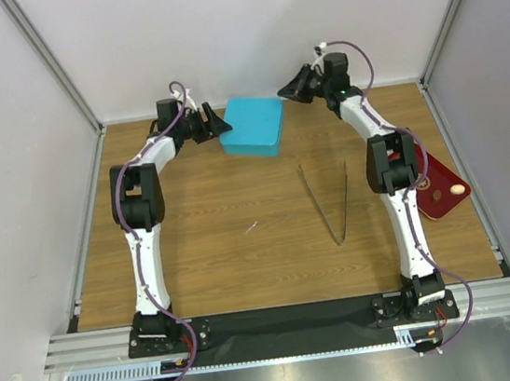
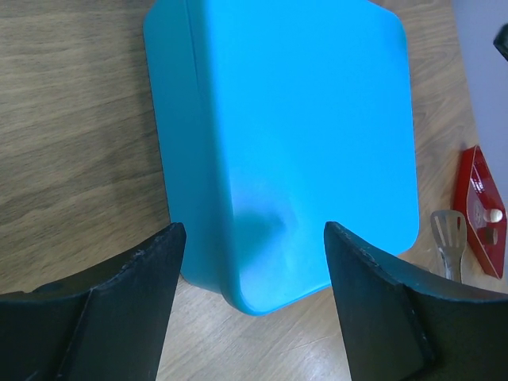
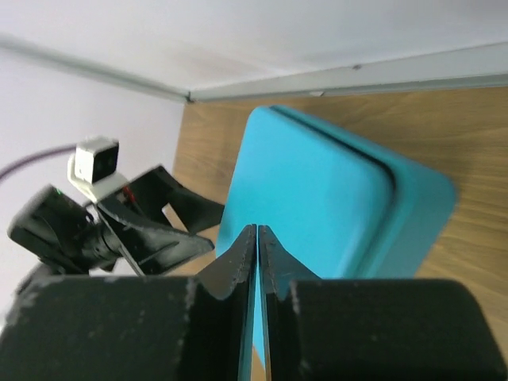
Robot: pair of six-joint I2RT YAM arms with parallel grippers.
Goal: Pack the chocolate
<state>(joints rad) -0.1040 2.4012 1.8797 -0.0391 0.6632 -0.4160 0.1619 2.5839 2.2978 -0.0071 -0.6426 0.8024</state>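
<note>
The teal box (image 1: pixel 253 125) sits closed at the back middle of the table; it also shows in the left wrist view (image 2: pixel 294 135) and the right wrist view (image 3: pixel 317 198). My left gripper (image 1: pixel 216 122) is open and empty at the box's left edge, its jaws (image 2: pixel 254 232) standing either side of a box corner without touching it. My right gripper (image 1: pixel 287 88) is shut and empty, hovering by the box's back right corner (image 3: pixel 257 230). One pale chocolate (image 1: pixel 459 190) lies on a red tray (image 1: pixel 444 198) at the right, also seen in the left wrist view (image 2: pixel 494 214). Other, darker pieces show beside it.
Long metal tweezers (image 1: pixel 332 204) lie on the wooden table in front of the box, tips away from me. The red tray (image 2: pixel 476 190) is partly under the right arm. Grey walls close off the back and both sides.
</note>
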